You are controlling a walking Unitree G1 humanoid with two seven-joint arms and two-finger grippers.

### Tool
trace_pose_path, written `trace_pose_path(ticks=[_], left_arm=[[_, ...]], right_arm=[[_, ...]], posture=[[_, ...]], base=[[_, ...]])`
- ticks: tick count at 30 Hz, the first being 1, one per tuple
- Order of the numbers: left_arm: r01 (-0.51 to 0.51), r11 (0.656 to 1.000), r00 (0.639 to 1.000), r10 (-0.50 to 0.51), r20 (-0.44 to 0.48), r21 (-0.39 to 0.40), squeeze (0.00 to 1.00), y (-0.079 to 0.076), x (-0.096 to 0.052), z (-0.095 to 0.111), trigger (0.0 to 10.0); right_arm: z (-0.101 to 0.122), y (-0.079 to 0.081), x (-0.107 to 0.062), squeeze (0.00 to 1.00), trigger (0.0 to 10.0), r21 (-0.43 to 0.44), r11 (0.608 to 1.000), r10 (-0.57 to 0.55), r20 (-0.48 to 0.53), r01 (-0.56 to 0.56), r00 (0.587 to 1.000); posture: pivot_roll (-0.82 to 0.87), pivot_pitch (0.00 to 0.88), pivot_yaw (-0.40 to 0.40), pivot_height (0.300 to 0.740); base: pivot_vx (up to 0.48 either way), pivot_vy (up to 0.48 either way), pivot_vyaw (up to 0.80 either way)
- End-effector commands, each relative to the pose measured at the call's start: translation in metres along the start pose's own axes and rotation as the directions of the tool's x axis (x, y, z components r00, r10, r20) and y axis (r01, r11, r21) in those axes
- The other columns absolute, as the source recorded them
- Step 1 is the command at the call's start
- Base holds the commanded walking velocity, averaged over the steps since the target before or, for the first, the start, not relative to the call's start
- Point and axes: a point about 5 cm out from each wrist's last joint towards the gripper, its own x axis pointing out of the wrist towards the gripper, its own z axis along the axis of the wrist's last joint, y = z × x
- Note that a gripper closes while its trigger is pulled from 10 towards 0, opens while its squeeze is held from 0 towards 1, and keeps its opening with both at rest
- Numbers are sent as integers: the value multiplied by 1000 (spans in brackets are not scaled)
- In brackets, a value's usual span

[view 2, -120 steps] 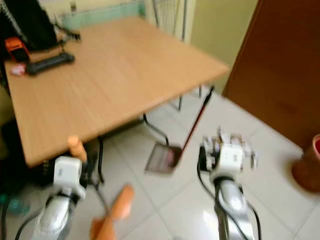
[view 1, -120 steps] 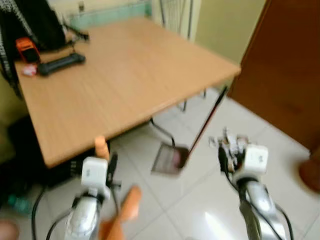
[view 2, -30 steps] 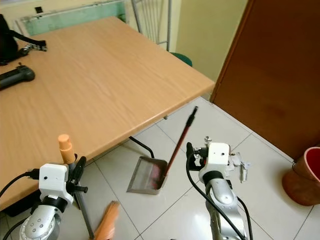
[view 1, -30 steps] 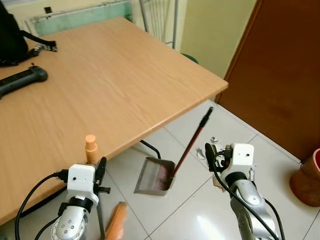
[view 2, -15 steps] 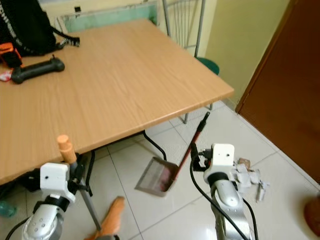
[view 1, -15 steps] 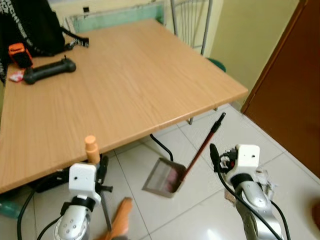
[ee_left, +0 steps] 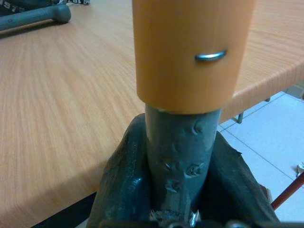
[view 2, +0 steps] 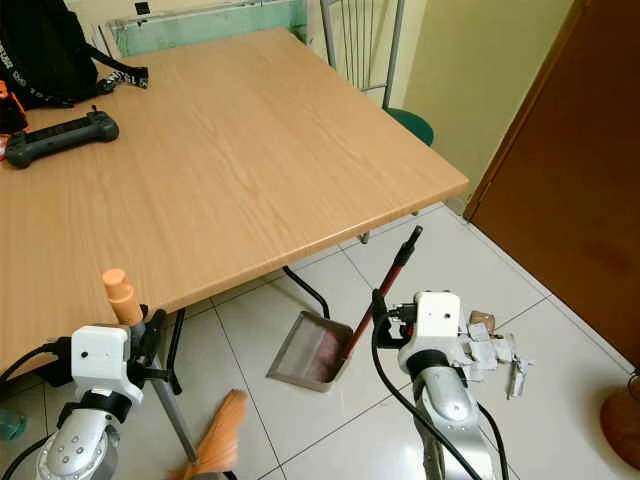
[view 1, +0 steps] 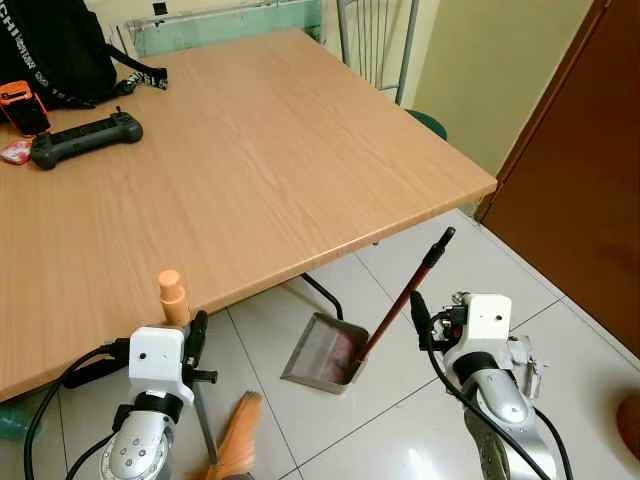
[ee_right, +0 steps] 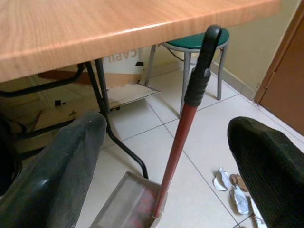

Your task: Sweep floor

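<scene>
My left gripper (view 1: 197, 338) is shut on the broom's grey shaft (ee_left: 182, 153), just below its orange cap (view 1: 172, 295). The orange bristles (view 1: 237, 448) rest on the tiled floor beneath it. A grey metal dustpan (view 1: 318, 353) lies on the floor by the table's edge, its red handle (view 1: 396, 307) with a black grip slanting upward. My right gripper (view 1: 424, 316) stands open right beside that handle; in the right wrist view the handle (ee_right: 176, 147) shows between the two fingers (ee_right: 53, 164), a little ahead of them. Crumpled paper scraps (view 2: 492, 349) lie on the floor by my right wrist.
A large wooden table (view 1: 260, 150) stands ahead at the left, with a black controller (view 1: 85, 138) and a black backpack (view 1: 45, 45) on it. Its black leg (view 1: 322, 295) runs down behind the dustpan. A green stool (view 1: 427, 123), a brown door (view 1: 580, 170) and a terracotta pot (view 2: 622, 418) stand to the right.
The camera has swung right and then back left, so the whole scene has shifted. My right gripper stays beside the dustpan handle; the left keeps hold of the broom.
</scene>
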Motion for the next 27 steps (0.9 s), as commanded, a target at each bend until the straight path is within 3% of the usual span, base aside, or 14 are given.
trace_pose_path(ticks=[1,13,20,27], left_arm=[[-4,1000,1000,4,0,17,0,2,-1,-1,10000],[-4,1000,1000,4,-4,14,0,0,-6,0,10000],[-9,1000,1000,9,-29,16,0,1,-18,0,10000],[-10,1000,998,12,-63,29,0,5,-34,0,10000]], right_arm=[[2,1,-2,0,10000,-15,1000,10,13,-10,1000],[21,7,32,0,10000,-39,999,11,55,-9,998],[24,8,54,0,10000,-70,997,-35,33,37,999],[23,6,65,0,10000,-67,995,-73,17,74,997]], posture=[[101,127,-22,740],[128,144,-29,740],[166,191,-25,740],[204,236,-15,740]], base=[[247,0,0],[20,0,0],[0,0,0],[0,0,0]])
